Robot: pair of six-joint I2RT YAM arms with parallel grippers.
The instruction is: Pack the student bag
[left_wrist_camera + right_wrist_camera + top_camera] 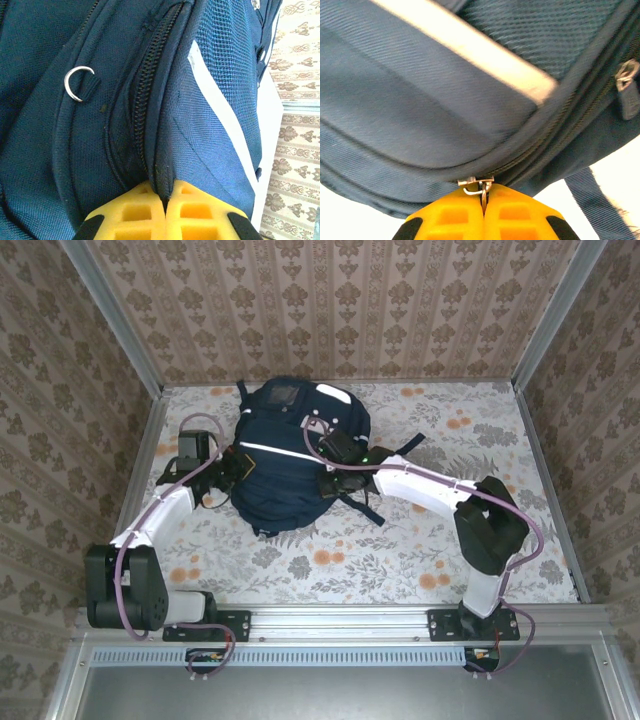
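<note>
Backpack, i.e. student bag, lies flat mid-table toward the back wall, one arm on each side; right gripper has its fingers pressed together on the metal zipper pull, likely to run the zip; left gripper is pinched tight on the fabric fold at the zipper track, probably bracing the bag so it won't slide on the table

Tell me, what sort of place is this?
Likely a staged robot test booth, not a home: wallpapered panels in a metal frame, a floral table, left arm and right arm bolted to a rail, a student bag between.
</note>
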